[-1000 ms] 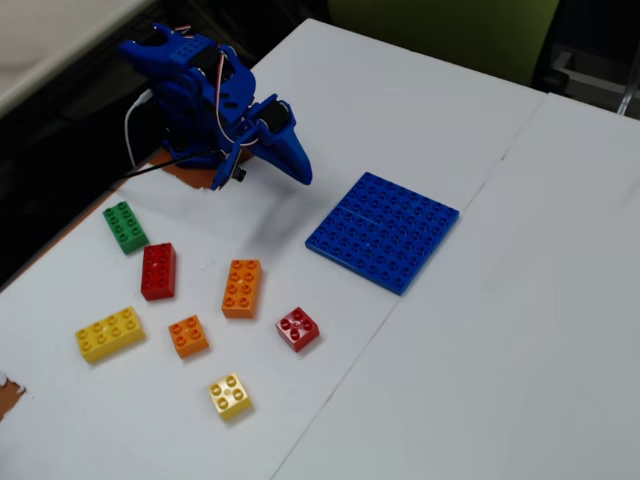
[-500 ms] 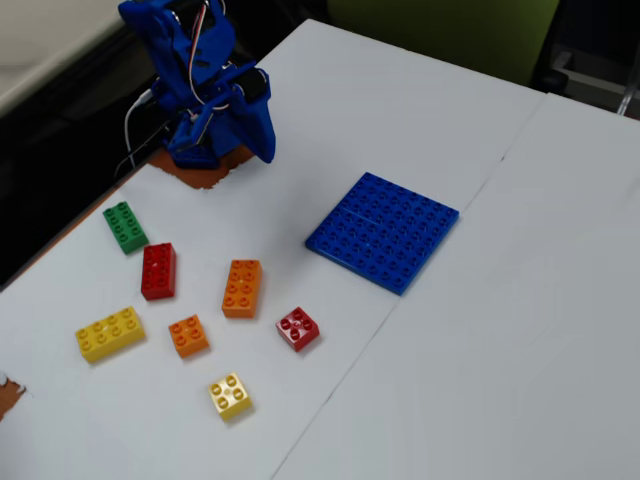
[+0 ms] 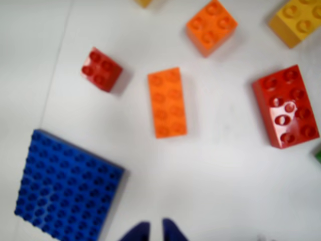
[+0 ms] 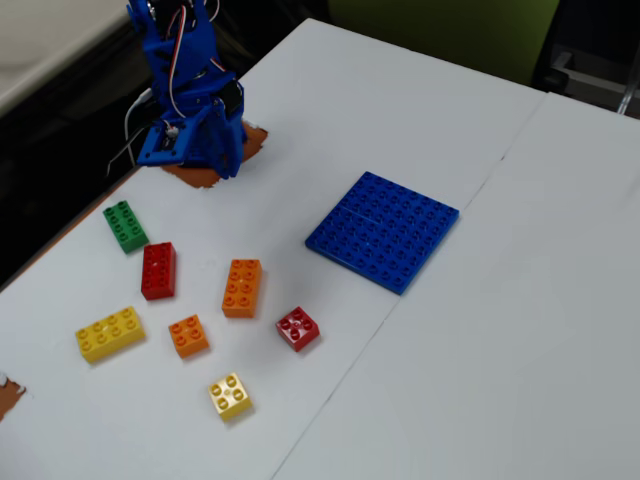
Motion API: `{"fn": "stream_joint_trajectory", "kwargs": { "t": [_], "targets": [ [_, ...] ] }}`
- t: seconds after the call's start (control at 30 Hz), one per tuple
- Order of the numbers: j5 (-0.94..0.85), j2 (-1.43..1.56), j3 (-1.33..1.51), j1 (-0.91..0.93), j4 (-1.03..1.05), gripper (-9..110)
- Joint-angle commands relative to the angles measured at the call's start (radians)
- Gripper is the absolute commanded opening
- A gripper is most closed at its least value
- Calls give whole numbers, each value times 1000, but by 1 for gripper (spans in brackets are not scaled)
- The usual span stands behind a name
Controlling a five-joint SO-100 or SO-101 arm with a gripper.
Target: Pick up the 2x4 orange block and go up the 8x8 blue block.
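The 2x4 orange block (image 3: 167, 103) lies flat on the white table, straight ahead of my gripper (image 3: 155, 231) in the wrist view. It also shows in the fixed view (image 4: 242, 288). The 8x8 blue block (image 3: 65, 188) lies flat at lower left of the wrist view, and to the right of the bricks in the fixed view (image 4: 383, 230). Only my two dark blue fingertips show at the bottom edge, with a narrow gap between them and nothing held. The gripper is well above the table, short of the orange block. The blue arm (image 4: 190, 120) stands folded at the back left.
Around the orange block lie a red 2x2 (image 3: 102, 69), an orange 2x2 (image 3: 211, 26), a red 2x4 (image 3: 286, 106) and a yellow 2x4 (image 3: 298, 20). The fixed view also shows a green brick (image 4: 126, 226) and a yellow 2x2 (image 4: 230, 396).
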Motion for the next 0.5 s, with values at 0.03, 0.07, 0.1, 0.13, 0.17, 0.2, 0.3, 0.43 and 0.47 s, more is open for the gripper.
{"fn": "stream_joint_trajectory", "kwargs": {
  "t": [0.03, 0.07, 0.1, 0.13, 0.17, 0.2, 0.3, 0.43, 0.47],
  "targets": [
    [-67, -132, -140, 91, 2, 3],
    [-81, -167, -158, 104, -3, 3],
    [-95, -206, -176, 118, -9, 3],
    [-109, -239, -193, 132, -18, 3],
    [-126, -273, -210, 146, -25, 3],
    [-140, -308, -229, 158, -32, 4],
    [-179, -405, -287, 196, -46, 7],
    [-213, -518, -348, 229, -75, 9],
    [-213, -543, -360, 233, -86, 9]
  ]
}}
